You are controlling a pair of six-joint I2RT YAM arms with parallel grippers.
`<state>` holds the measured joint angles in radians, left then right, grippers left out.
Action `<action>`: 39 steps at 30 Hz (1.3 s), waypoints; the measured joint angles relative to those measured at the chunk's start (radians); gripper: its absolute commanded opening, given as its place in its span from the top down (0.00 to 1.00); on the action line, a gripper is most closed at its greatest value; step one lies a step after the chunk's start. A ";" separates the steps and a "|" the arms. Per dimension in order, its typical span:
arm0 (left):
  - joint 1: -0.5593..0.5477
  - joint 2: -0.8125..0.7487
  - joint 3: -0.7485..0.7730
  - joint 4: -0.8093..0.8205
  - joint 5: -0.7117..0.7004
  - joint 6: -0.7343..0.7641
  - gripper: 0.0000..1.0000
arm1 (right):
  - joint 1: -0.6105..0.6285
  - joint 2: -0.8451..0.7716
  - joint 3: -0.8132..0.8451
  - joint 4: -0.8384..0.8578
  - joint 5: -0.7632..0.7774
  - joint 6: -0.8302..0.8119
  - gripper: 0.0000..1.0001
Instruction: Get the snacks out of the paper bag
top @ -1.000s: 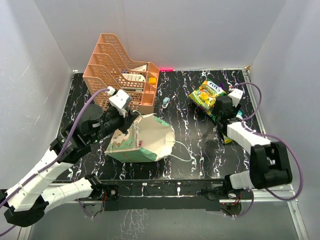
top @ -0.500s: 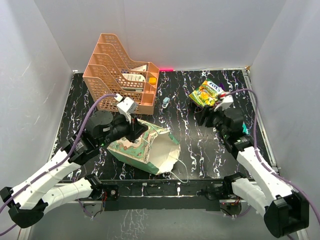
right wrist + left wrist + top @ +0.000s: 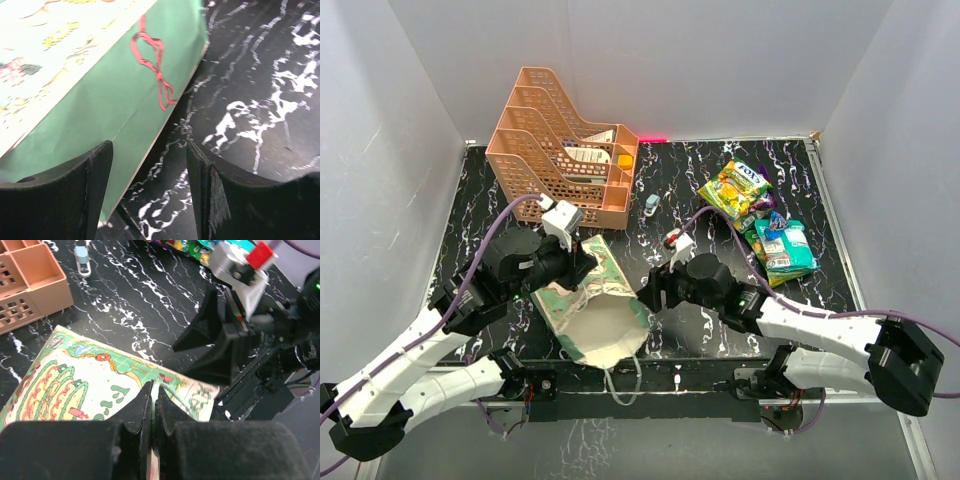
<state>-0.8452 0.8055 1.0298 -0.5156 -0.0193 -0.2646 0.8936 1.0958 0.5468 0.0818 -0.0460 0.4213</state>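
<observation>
- Paper bag (image 3: 582, 300) lies on its side at near centre-left of the table (image 3: 680, 175), its cream mouth facing the near edge.
- Left gripper (image 3: 153, 391): fingers pressed together, pinching the bag's white cord handle.
- Right gripper (image 3: 150, 148): fingers spread, just beside the bag's green right side, low over the table.
- Snacks (image 3: 760, 215) lie outside the bag in a cluster at far right: yellow-green packet (image 3: 735, 188) farthest, teal packet (image 3: 786, 246) nearest.
- Orange rack (image 3: 560, 150) stands at far left.
</observation>
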 measured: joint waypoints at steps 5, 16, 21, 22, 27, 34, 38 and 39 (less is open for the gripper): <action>0.000 0.001 0.011 -0.026 -0.074 -0.002 1.00 | 0.060 -0.010 0.000 0.036 0.063 -0.043 0.35; 0.000 0.027 0.036 -0.039 -0.105 -0.005 1.00 | 0.398 -0.248 -0.033 0.063 0.125 -0.740 0.33; 0.000 0.024 0.036 -0.039 -0.102 0.000 1.00 | 0.448 -0.143 -0.085 0.163 0.081 -1.051 0.34; 0.000 0.021 0.036 -0.039 -0.100 0.003 1.00 | 0.448 -0.098 -0.099 0.198 0.085 -1.109 0.36; 0.000 -0.024 0.027 -0.027 -0.067 0.021 1.00 | 0.412 0.137 -0.119 0.335 0.090 -1.326 0.42; 0.000 -0.084 -0.018 0.009 0.002 0.034 1.00 | 0.351 0.394 -0.054 0.523 0.041 -1.445 0.44; 0.000 -0.074 -0.023 0.016 0.024 0.038 1.00 | 0.335 0.530 0.026 0.628 0.019 -1.464 0.44; 0.000 -0.073 -0.025 0.017 0.028 0.038 1.00 | 0.333 0.566 0.050 0.650 0.014 -1.466 0.44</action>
<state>-0.8452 0.7322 1.0046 -0.4988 0.0086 -0.2264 1.2266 1.6619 0.5964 0.7315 -0.0322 -1.0443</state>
